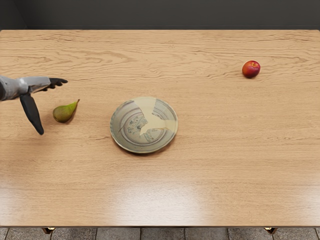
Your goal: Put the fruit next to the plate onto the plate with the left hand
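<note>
A green pear (65, 112) lies on its side on the wooden table, just left of the patterned ceramic plate (144, 124). The plate holds nothing. My left hand (41, 102) comes in from the left edge and hovers just left of the pear, apart from it. Its fingers are spread wide, one dark finger pointing down and the others pointing right, and it holds nothing. A red apple (251, 68) sits far off at the back right of the table.
The wooden table (210, 175) fills the view, with its front edge near the bottom of the picture. A dark wall runs behind its far edge. The right arm does not show.
</note>
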`<state>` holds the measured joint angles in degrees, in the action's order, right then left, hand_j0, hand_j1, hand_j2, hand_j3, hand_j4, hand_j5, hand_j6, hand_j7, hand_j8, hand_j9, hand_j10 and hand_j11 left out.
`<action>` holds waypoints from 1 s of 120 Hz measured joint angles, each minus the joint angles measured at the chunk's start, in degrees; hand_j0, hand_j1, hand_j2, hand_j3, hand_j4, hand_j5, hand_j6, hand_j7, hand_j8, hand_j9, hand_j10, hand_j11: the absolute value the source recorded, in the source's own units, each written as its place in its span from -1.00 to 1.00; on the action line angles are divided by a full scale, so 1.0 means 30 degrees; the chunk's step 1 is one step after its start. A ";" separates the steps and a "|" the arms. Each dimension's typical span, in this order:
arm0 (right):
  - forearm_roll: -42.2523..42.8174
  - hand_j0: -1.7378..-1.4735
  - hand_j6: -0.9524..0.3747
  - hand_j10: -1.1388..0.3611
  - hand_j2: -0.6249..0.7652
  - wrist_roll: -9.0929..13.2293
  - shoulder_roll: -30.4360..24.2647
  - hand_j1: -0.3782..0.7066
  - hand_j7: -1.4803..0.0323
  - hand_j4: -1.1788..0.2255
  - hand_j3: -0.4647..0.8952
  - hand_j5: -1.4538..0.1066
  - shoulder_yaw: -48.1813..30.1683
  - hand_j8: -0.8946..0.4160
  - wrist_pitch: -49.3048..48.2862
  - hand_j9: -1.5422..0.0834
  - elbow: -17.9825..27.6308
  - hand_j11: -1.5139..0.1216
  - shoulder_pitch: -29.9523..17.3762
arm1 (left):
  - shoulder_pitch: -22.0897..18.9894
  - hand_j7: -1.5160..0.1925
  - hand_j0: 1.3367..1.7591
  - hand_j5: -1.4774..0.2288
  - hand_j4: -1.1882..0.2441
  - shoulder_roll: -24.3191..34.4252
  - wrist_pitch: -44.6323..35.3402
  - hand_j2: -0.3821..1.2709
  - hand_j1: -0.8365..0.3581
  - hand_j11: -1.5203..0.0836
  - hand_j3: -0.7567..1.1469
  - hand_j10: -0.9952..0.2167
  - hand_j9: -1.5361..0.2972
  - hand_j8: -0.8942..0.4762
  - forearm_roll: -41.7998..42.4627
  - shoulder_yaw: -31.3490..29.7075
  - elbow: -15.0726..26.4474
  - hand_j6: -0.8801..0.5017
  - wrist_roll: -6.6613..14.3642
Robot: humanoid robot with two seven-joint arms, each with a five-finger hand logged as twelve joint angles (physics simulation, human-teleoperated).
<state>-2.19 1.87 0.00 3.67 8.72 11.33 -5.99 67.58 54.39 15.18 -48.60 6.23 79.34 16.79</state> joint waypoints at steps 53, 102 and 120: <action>-0.0030 -0.40 0.39 0.48 -0.11 -0.0007 0.0000 -0.88 0.91 0.64 -0.32 0.81 0.0007 0.32 -0.0005 0.85 -0.0007 0.80 0.0001 | -0.0027 0.77 0.52 0.73 0.65 -0.4694 -0.2378 -0.54 0.98 0.90 -0.20 0.63 0.68 0.30 -0.4826 0.0009 -0.0957 0.26 0.4278; -0.0029 -0.40 0.39 0.48 -0.11 -0.0009 0.0000 -0.88 0.91 0.64 -0.32 0.81 0.0036 0.32 -0.0005 0.85 -0.0007 0.80 -0.0030 | -0.0105 0.59 0.52 0.55 0.48 -0.5204 -0.4950 -0.51 0.74 0.70 -0.20 0.44 0.50 0.12 -0.6789 -0.2654 -0.1355 0.09 0.5577; -0.0029 -0.40 0.39 0.48 -0.11 -0.0009 0.0000 -0.88 0.91 0.64 -0.32 0.81 0.0049 0.32 -0.0005 0.85 -0.0011 0.80 -0.0049 | 0.0030 0.50 0.52 0.46 0.40 -0.5730 -0.4970 -0.49 0.63 0.61 -0.20 0.34 0.42 0.04 -0.6857 -0.2817 -0.1381 0.01 0.5880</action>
<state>-2.28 1.85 0.00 3.82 8.70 11.29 -6.13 67.67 37.20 0.26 -69.18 -2.22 75.20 34.43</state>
